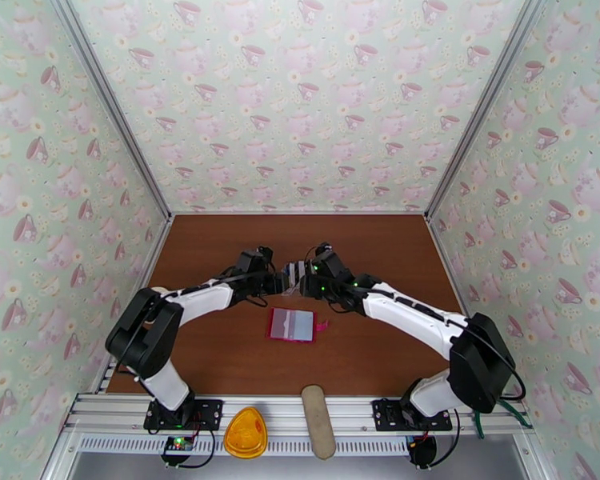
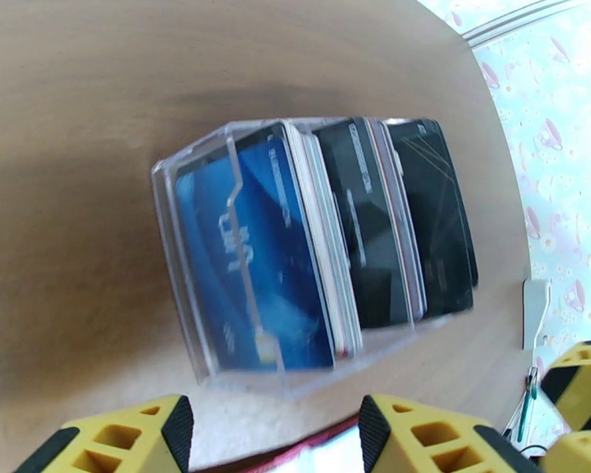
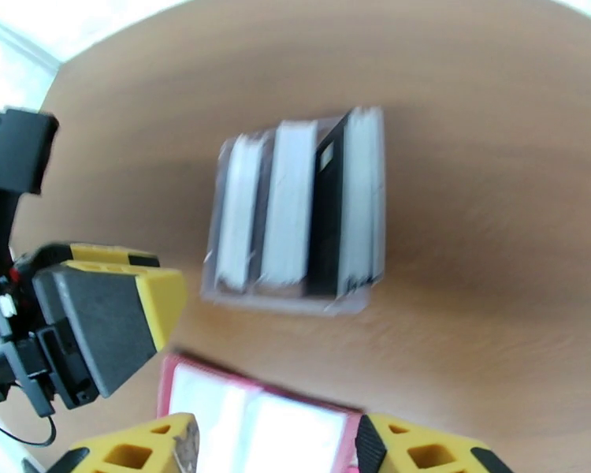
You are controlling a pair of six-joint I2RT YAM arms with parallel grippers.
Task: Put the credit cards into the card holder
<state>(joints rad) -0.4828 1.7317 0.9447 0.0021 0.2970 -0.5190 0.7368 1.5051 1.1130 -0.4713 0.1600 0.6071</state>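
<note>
Top external view, and both arms lean in to meet over the middle of the brown table (image 1: 220, 242). The card holder (image 1: 292, 324) lies open and flat on the near side of them, red rim showing, pale pockets facing up. Left wrist view now: the credit cards (image 2: 256, 254) stand on edge in a clear plastic stand (image 2: 165, 230), a blue one at the front, pale ones packed behind it, black ones at the back. The left gripper (image 2: 276, 429) hovers just short of that stand, yellow fingers spread wide, nothing between them. Over to the right wrist view: the right gripper (image 3: 276, 449) looks down on the card edges, jaws parted as well and empty, with the card holder showing between its fingertips. So no card is out yet, by the look of it. These cards should be light, stiff and slick, and they sit packed close, so a pinch on a flat face looks awkward. The likely hold is across the top edge of one outer card, a finger on either side, lifting straight up. The stand looks light too and may slide or tip with the pull, so bracing it with the other arm seems wise. The pockets look soft, so a card would have to go in edge first.
</note>
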